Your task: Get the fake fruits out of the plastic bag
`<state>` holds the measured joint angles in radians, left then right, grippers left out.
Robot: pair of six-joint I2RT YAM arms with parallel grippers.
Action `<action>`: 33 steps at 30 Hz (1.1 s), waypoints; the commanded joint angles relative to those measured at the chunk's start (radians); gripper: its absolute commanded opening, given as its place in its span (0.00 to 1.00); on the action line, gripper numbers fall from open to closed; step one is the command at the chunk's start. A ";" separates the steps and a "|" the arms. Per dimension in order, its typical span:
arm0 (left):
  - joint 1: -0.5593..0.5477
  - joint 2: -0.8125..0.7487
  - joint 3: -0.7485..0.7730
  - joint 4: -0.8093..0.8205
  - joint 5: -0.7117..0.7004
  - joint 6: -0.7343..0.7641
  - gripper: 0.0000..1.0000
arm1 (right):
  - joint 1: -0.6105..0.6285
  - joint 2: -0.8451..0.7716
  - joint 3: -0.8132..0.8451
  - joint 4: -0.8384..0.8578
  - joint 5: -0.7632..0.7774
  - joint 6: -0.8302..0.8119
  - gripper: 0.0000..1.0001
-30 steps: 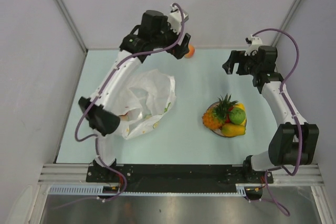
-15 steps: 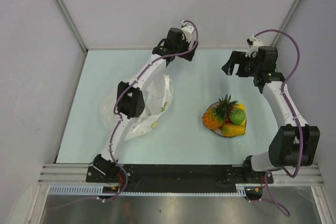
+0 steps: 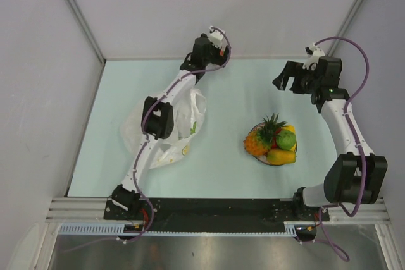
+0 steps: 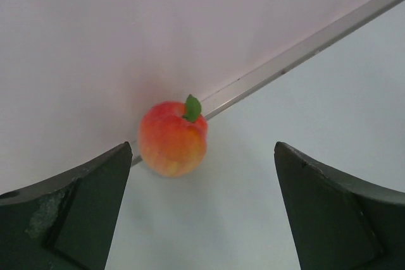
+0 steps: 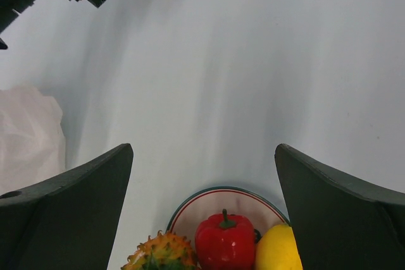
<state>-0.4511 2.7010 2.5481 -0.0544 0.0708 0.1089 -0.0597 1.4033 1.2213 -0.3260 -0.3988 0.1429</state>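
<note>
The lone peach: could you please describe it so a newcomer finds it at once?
Look to the far edge of the table, where a metal strip meets the back wall. There, before the open left gripper, sits a pink-orange peach with a green leaf, alone; the other fruits are heaped on the plate.

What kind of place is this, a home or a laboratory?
Probably a laboratory test booth: plain white walls close in a pale table, two robot arms stand on a metal rail, with toy fruits and a plastic bag as props.
</note>
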 commanded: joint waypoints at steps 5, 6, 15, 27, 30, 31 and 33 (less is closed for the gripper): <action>-0.003 0.022 0.043 -0.010 0.104 0.159 0.94 | -0.045 -0.027 0.003 0.012 -0.049 0.060 1.00; -0.003 0.008 0.038 -0.080 0.125 0.172 0.92 | -0.046 -0.029 0.003 0.012 -0.052 0.063 1.00; 0.022 0.005 0.034 -0.147 0.089 0.284 0.00 | -0.060 0.013 0.003 0.028 -0.058 0.073 1.00; 0.006 -0.270 -0.274 0.005 0.023 0.254 1.00 | 0.020 0.063 0.063 0.060 0.064 0.003 1.00; 0.028 -0.500 -0.418 -0.079 0.023 0.090 1.00 | 0.098 0.150 0.146 0.140 0.183 0.044 1.00; 0.046 -0.567 -0.469 -0.088 0.036 0.048 1.00 | 0.160 0.208 0.173 0.177 0.222 0.053 1.00; 0.061 -0.708 -0.638 -0.101 0.092 -0.020 1.00 | 0.228 0.281 0.278 0.208 0.317 0.043 1.00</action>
<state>-0.4290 2.3917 2.0552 -0.1490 0.1127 0.2836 0.0357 1.5665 1.3220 -0.2665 -0.2806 0.1829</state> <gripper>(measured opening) 0.996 0.995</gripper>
